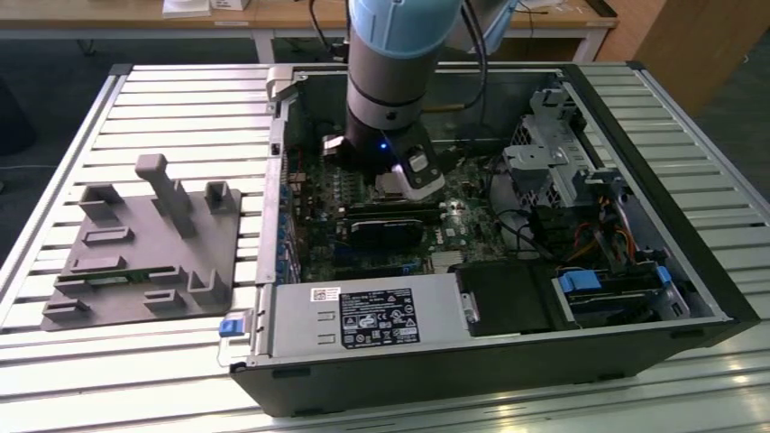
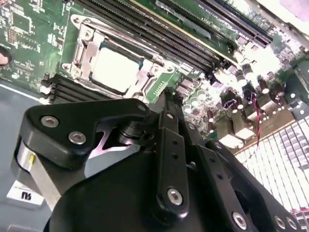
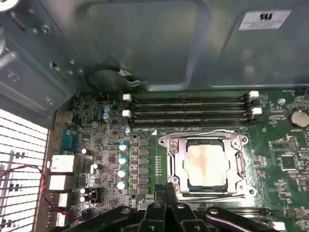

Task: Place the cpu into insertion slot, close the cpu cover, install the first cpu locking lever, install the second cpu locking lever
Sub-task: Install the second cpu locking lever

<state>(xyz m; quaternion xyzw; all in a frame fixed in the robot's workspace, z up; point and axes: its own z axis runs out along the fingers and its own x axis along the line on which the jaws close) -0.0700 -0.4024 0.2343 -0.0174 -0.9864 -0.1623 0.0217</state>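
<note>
CPU (image 3: 206, 166), a small flat square chip with a dull pale metal top, already lies in the silvery-rimmed insertion slot (image 3: 170, 164), framed by the thin silvery cpu cover (image 3: 239, 162), apparently folded down to retain it. Nearest, the black gripper (image 3: 166, 189) hovers just beside the socket, fingers pressed together, gripping nothing. Beyond, black memory slots (image 3: 188, 110) cross the green motherboard (image 3: 145, 140) before the grey case wall (image 3: 145, 43).

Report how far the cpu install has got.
Done: the cpu sits in the insertion slot, and the cpu cover lies closed over it, framing the chip. In hand: nothing; the gripper is shut beside the socket. Left: I cannot tell whether the wire levers along the cover's edges are latched.
</note>
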